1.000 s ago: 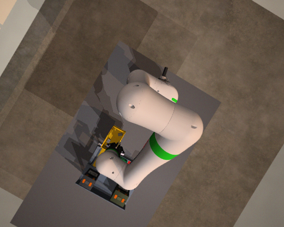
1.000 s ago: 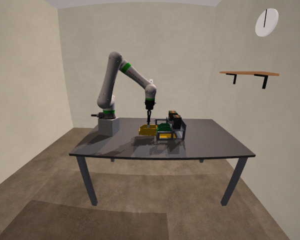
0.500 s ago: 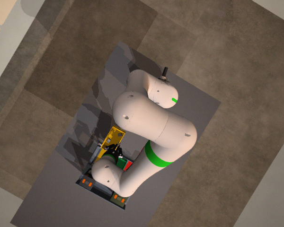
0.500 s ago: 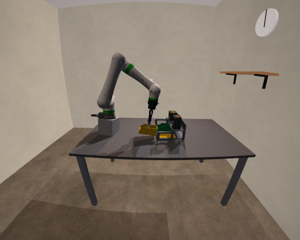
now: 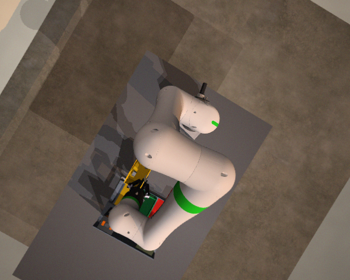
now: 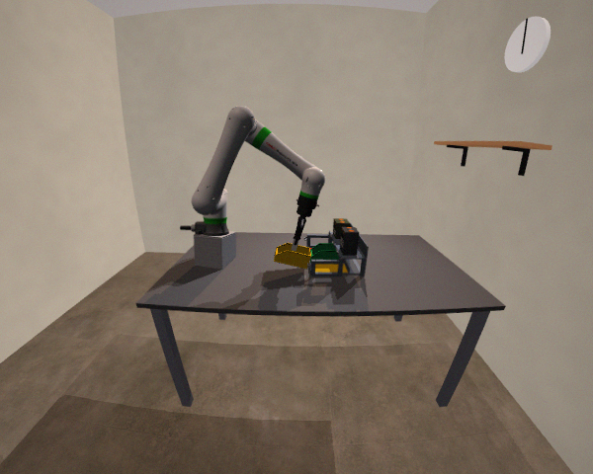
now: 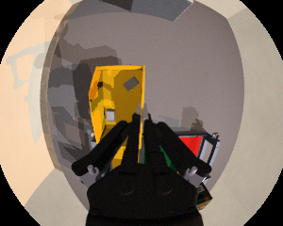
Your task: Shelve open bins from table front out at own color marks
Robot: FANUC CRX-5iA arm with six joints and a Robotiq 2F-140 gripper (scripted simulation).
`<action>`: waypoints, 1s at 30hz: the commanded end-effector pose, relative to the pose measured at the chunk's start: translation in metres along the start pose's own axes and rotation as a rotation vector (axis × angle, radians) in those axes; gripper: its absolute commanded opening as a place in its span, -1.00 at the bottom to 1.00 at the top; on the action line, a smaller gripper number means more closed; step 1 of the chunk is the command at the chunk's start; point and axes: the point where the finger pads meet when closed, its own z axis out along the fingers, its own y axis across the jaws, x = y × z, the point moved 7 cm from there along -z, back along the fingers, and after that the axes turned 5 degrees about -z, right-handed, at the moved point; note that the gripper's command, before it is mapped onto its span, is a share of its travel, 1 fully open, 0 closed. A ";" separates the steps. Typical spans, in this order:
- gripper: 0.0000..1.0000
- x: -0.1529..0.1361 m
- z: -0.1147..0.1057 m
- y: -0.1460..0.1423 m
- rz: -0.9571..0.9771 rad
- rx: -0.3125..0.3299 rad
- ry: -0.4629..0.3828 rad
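Observation:
The yellow bin (image 5: 141, 171) (image 6: 293, 256) (image 7: 127, 99) hangs above the table just in front of the shelf, tilted with its shelf-side end lower. A grey part (image 7: 131, 84) and a light block (image 7: 110, 115) are in it. My gripper (image 6: 295, 246) (image 7: 141, 109) is shut on the bin's long side wall. The yellow mark (image 5: 119, 195) (image 6: 327, 267) is in the shelf beyond the bin. The green bin (image 5: 147, 205) (image 6: 323, 251) (image 7: 167, 157) stands in the shelf beside that place. Whether the yellow bin's lower end touches the shelf's front is hidden.
The red mark (image 5: 157, 207) (image 7: 191, 145) lies beside the green bin. Two dark boxes with orange marks, one at the back (image 6: 341, 226) and one nearer (image 6: 349, 240), stand on the shelf's rear board. The robot's base block (image 6: 213, 250) is at the table's other side.

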 end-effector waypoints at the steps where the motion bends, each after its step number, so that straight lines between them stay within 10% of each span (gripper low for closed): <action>1: -1.00 -0.002 -0.001 0.000 0.000 -0.001 0.016; 30: -1.00 -0.003 -0.002 0.000 0.000 -0.002 0.026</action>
